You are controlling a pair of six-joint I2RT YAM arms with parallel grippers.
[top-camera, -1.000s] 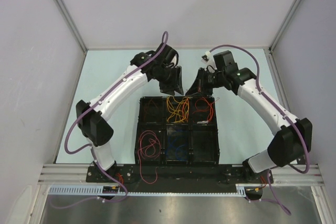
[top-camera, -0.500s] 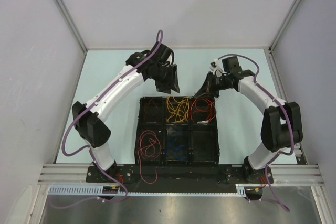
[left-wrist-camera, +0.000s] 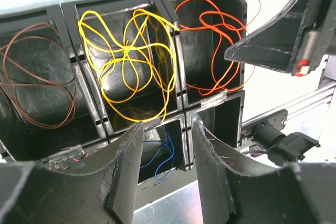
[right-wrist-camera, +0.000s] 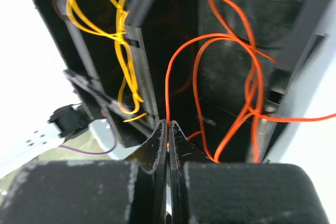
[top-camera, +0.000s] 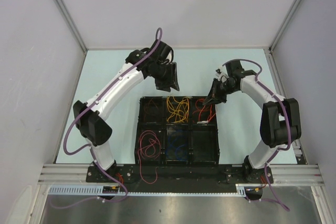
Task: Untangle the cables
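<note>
A black six-bin tray (top-camera: 138,129) holds the cables. In the back row lie a brown cable (top-camera: 152,109), a yellow-orange cable (top-camera: 178,109) and an orange-red cable (top-camera: 203,111). In the front row lie a crimson cable (top-camera: 148,145) and a blue cable (top-camera: 177,148). My right gripper (top-camera: 212,99) is at the back right bin, shut on a strand of the orange-red cable (right-wrist-camera: 167,87) at its tips (right-wrist-camera: 169,124). My left gripper (top-camera: 170,80) hangs open and empty behind the tray; through its gap (left-wrist-camera: 167,129) I see the blue cable (left-wrist-camera: 163,156).
The crimson cable spills over the tray's near edge towards the arm bases (top-camera: 149,174). An orange-red strand hangs over the tray's right wall (right-wrist-camera: 310,119). The aluminium rail (top-camera: 178,171) runs along the near edge, and grey walls enclose the table.
My right gripper swung from the tray's back edge to the right and down over the back right bin, holding the orange-red strand. My left gripper drew back slightly, then stayed still.
</note>
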